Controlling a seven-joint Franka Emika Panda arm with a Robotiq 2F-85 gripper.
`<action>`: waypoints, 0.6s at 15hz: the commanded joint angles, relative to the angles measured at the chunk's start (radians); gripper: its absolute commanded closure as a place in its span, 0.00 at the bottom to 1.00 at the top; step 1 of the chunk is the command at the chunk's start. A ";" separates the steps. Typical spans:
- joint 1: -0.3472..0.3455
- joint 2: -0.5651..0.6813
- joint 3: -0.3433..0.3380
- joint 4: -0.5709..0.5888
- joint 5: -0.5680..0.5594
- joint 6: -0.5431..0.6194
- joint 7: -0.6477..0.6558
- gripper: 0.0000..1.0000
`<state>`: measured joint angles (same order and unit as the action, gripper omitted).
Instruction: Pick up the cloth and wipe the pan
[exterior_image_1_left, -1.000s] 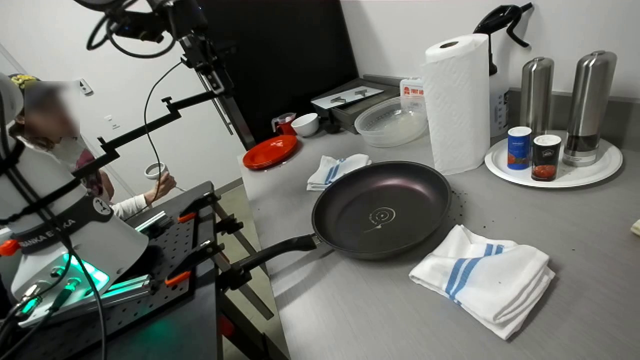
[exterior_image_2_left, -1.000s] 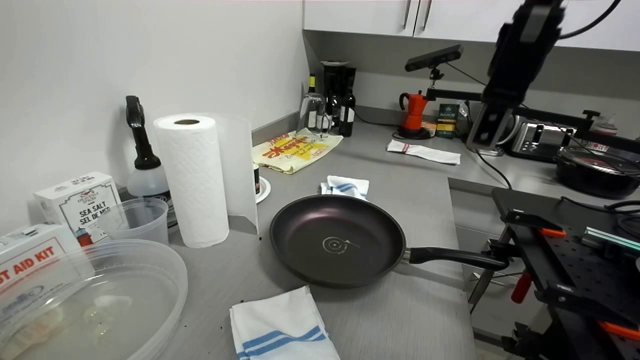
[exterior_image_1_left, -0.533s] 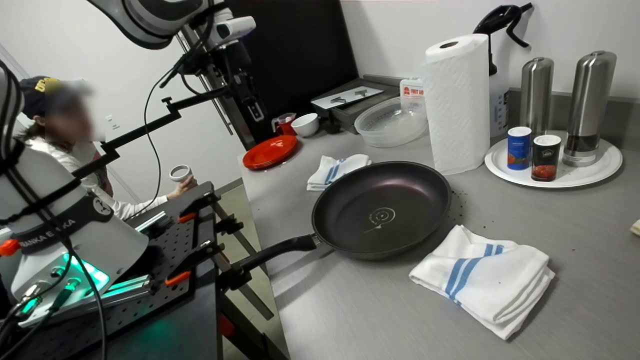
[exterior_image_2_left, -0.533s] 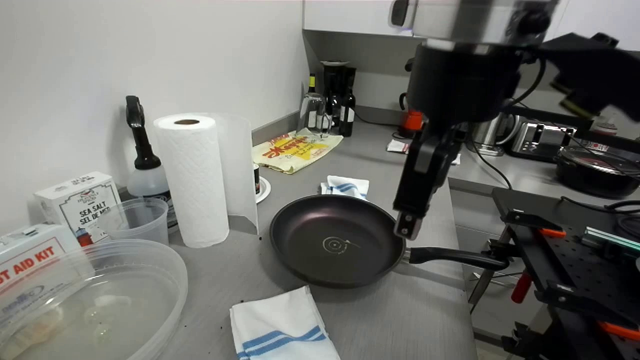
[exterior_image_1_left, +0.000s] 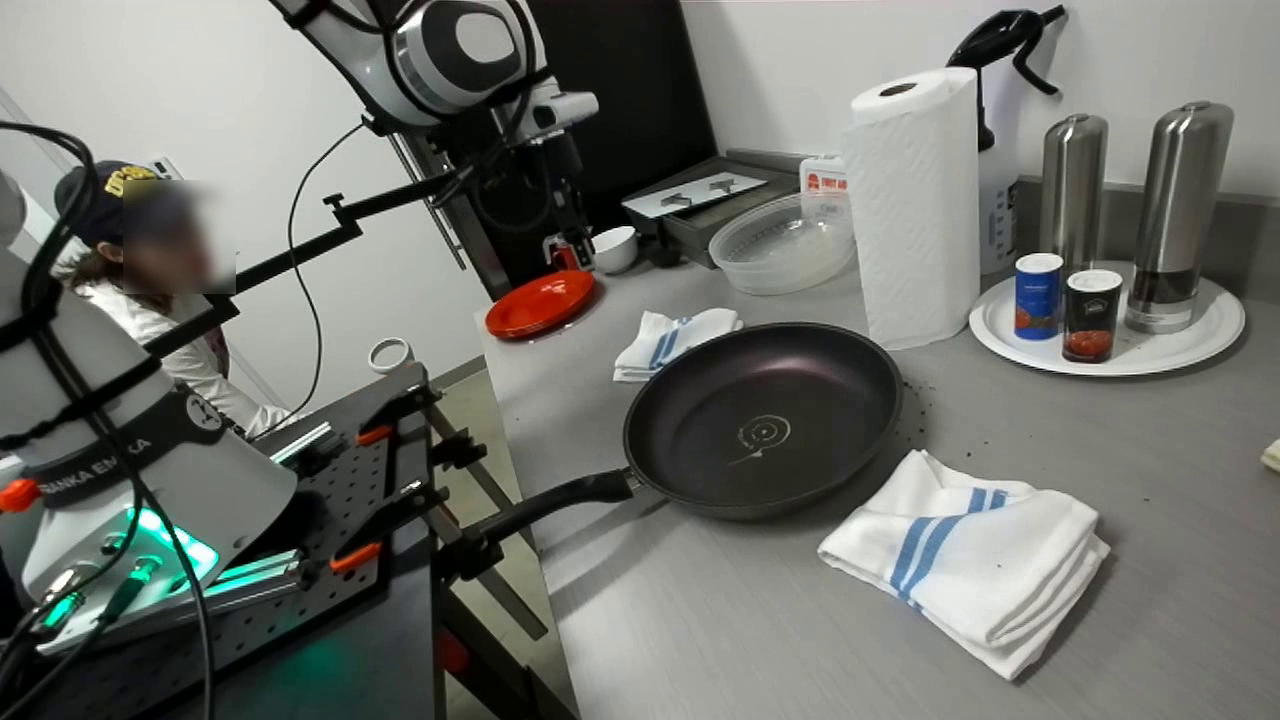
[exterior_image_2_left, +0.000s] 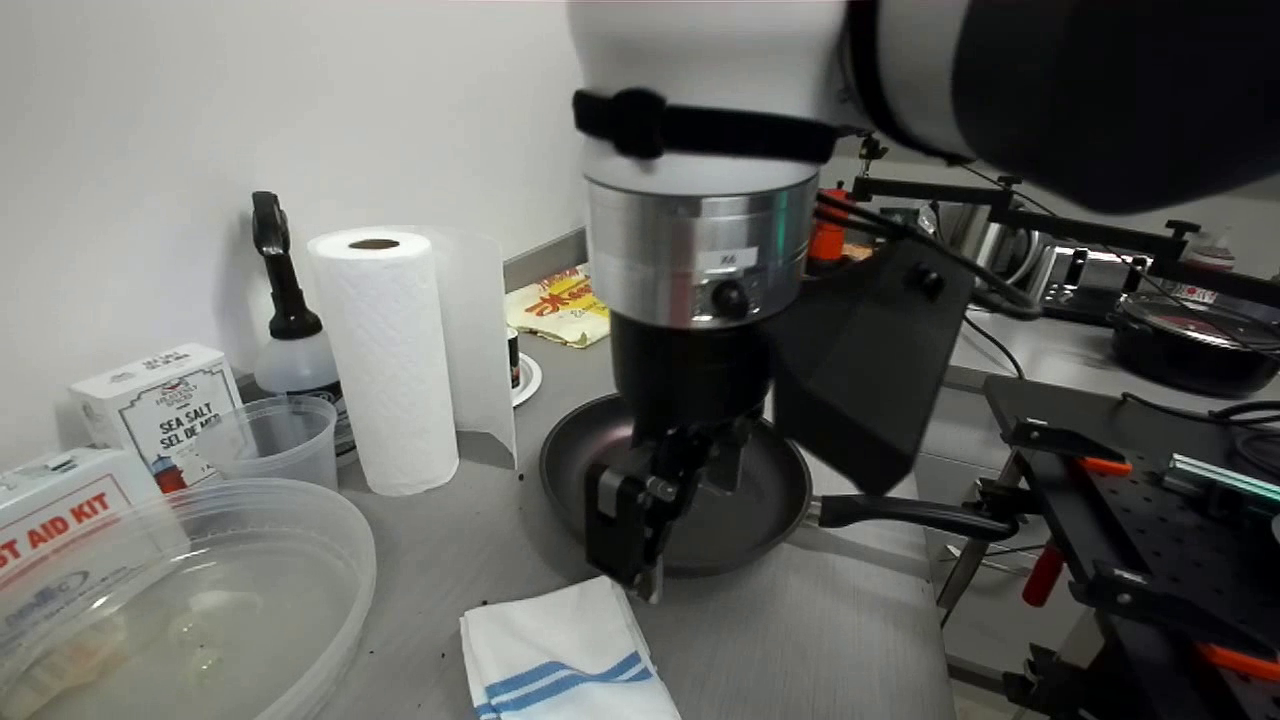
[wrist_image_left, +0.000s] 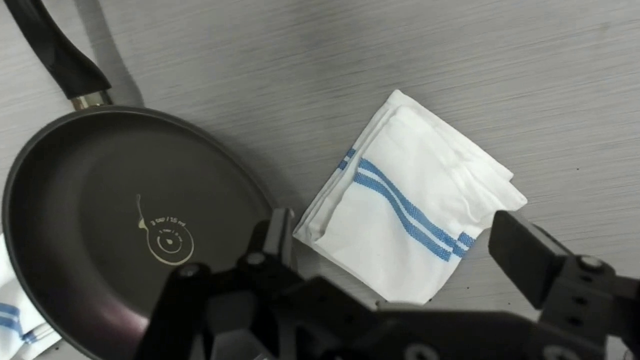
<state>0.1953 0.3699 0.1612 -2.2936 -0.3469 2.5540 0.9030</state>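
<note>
A black frying pan (exterior_image_1_left: 800, 400) sits on the grey counter; it also shows in an exterior view (exterior_image_2_left: 750, 515) partly behind the arm, and in the wrist view (wrist_image_left: 120, 175). A folded white cloth with blue stripes (exterior_image_2_left: 560, 650) lies beside the pan, also seen in an exterior view (exterior_image_1_left: 690, 330) and in the wrist view (wrist_image_left: 370, 230). A second similar cloth (exterior_image_1_left: 970, 550) lies on the pan's opposite side, at the wrist view's left edge (wrist_image_left: 10, 325). My gripper (wrist_image_left: 390, 217) is open and empty above the first cloth, fingers pointing down (exterior_image_1_left: 578, 240) (exterior_image_2_left: 650, 540).
A paper towel roll (exterior_image_2_left: 385, 360) stands beyond the pan. A clear plastic tub (exterior_image_1_left: 780, 260) and red plates (exterior_image_1_left: 540, 305) are near the first cloth. A white plate (exterior_image_1_left: 1215, 300) holds steel mills. The pan's black handle (exterior_image_1_left: 560, 500) sticks out past the counter edge.
The arm has swung in over the counter and come lower, from high beyond the pan to above the first cloth. The pan and both cloths have not moved.
</note>
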 joint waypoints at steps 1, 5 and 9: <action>0.071 0.130 -0.059 0.135 0.072 -0.005 -0.007 0.00; 0.080 0.195 -0.055 0.200 0.176 0.007 -0.070 0.00; 0.089 0.227 -0.057 0.241 0.247 0.003 -0.113 0.00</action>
<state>0.2633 0.5625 0.1181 -2.0996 -0.1597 2.5550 0.8398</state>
